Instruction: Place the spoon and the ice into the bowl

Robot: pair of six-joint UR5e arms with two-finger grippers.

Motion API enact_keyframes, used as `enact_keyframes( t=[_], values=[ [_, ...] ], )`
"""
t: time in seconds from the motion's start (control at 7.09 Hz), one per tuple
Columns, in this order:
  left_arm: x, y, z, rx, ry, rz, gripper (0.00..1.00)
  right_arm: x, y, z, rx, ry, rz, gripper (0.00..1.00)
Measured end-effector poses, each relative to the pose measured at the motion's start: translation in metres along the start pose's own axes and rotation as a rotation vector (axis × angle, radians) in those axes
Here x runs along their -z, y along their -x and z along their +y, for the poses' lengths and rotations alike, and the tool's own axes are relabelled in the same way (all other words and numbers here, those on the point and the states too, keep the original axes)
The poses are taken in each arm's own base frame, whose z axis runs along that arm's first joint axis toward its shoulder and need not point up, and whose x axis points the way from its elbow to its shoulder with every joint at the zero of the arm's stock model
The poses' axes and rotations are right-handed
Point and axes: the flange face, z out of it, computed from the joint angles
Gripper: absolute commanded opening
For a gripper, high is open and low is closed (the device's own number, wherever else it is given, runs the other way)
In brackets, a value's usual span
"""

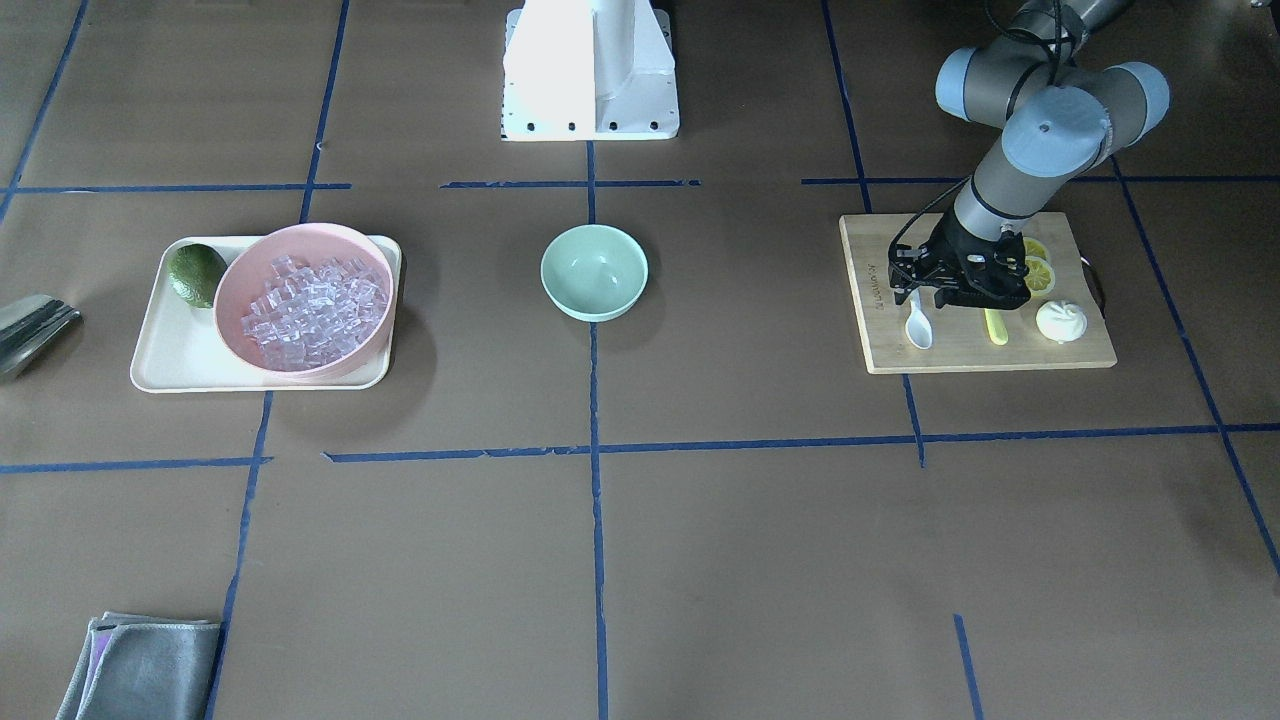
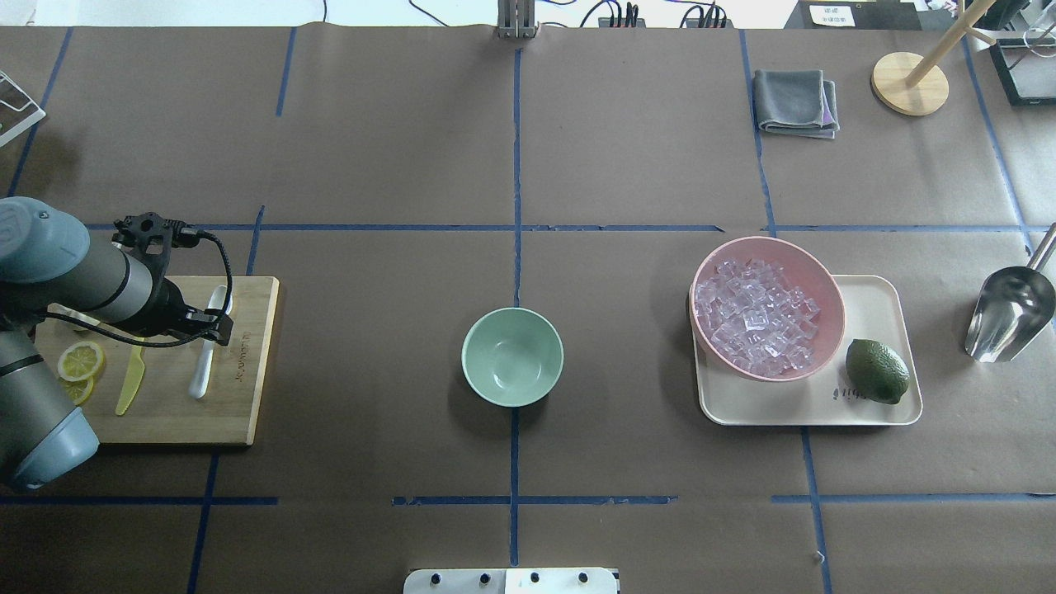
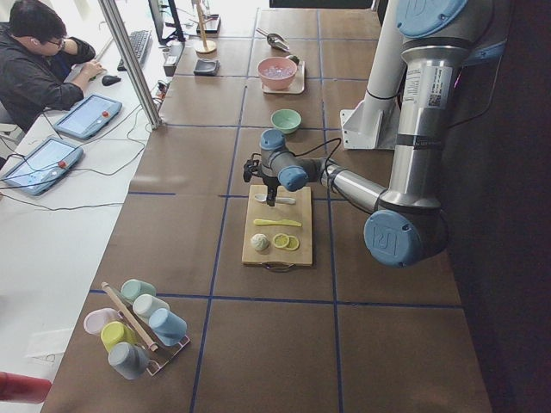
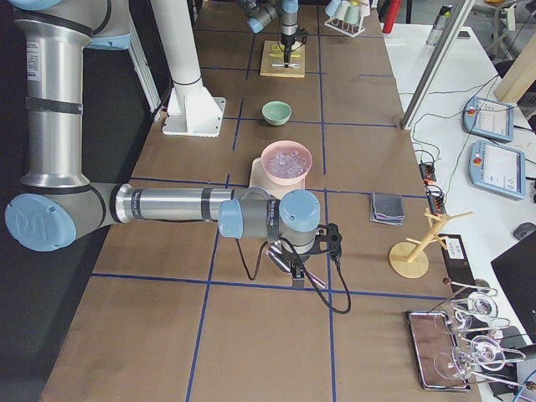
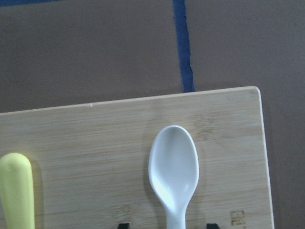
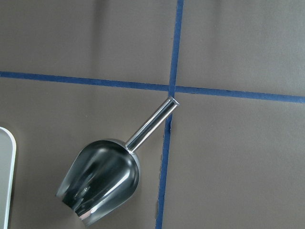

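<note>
Holds left tool [image 1: 916, 298] spread astride spoon [image 5: 174, 167] handle on board [image 1: 1000, 355], well apart from bowl [image 2: 511, 356] on desk [image 2: 371, 165] and ice [image 2: 755, 318]; hangs right tool [image 4: 297, 272] over scoop [image 6: 100, 183], parted or not, cannot say.

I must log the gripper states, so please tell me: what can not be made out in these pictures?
The right gripper: shows only in exterior right view; open or shut unclear.
Handle of the spoon: cut by left wrist view's bottom edge, covered by the left gripper in front-facing view.
The metal scoop: cut by front-facing view's left edge.
</note>
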Motion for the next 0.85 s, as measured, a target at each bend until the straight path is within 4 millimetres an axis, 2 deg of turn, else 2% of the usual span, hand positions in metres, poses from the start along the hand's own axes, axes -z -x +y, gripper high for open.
enact_keyframes(
  t=[0.14, 0.42, 0.85],
  values=[
    [0.0000, -0.0003, -0.0003, 0.000, 0.000, 0.000, 0.27, 0.0001, 0.0001, -0.0002, 0.001, 0.000, 0.000, 1.00],
    [0.0000, -0.0004, -0.0005, 0.001, 0.000, -0.001, 0.09, 0.0001, 0.0001, -0.0003, 0.001, 0.000, 0.000, 1.00],
    [0.0061, -0.0027, 0.0001, 0.000, -0.004, 0.008, 0.00, 0.0008, 0.0008, -0.0009, 0.003, -0.002, 0.000, 1.00]
  ],
)
